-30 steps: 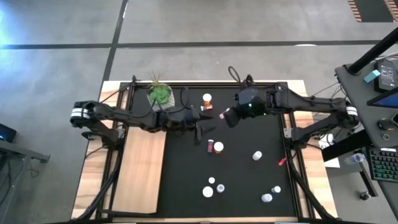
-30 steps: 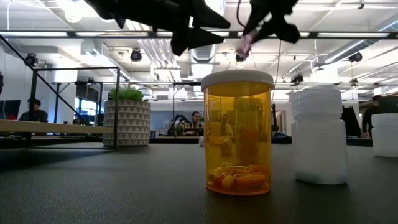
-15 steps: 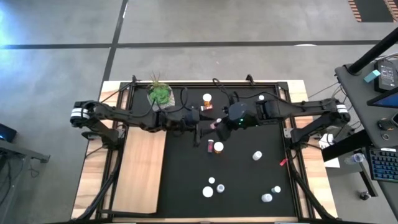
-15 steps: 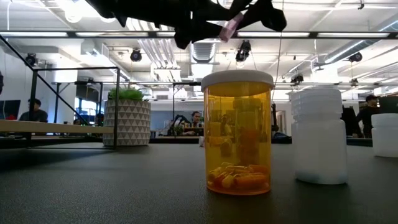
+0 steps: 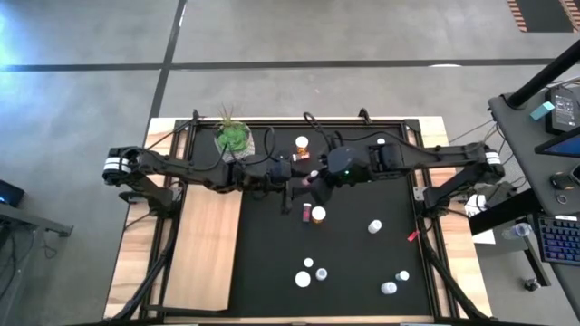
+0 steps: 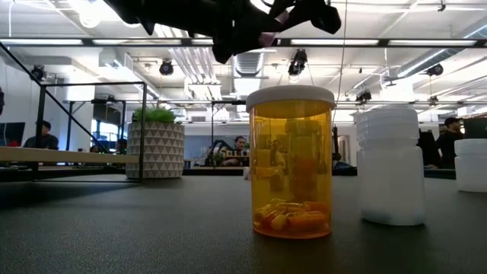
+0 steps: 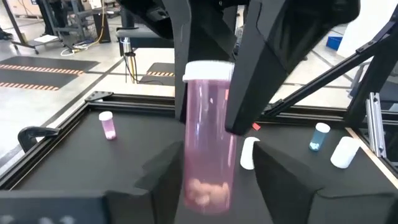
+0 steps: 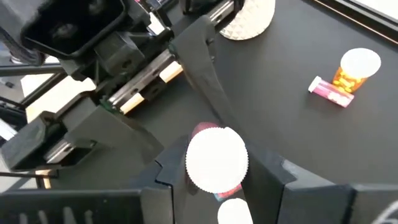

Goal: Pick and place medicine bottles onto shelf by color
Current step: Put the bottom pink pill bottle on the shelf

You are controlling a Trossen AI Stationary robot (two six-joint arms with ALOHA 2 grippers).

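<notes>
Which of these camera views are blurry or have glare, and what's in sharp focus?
Low view: the orange bottle up close is sharp, ceiling strip lights glare brightly, and both arms overhead are dark silhouettes. Left wrist view: the pink bottle is clear, the floor beyond looks soft. Right wrist view: the bottle's white cap is washed out and featureless. High view: glare on the floor at the upper left.

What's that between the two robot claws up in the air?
A pink pill bottle with a white cap, seen in the left wrist view.

Pink white-capped bottle (image 7: 208, 158), orange bottle (image 6: 291, 164), triangle-patterned pot (image 6: 155, 151), black mat (image 5: 362, 263).
</notes>
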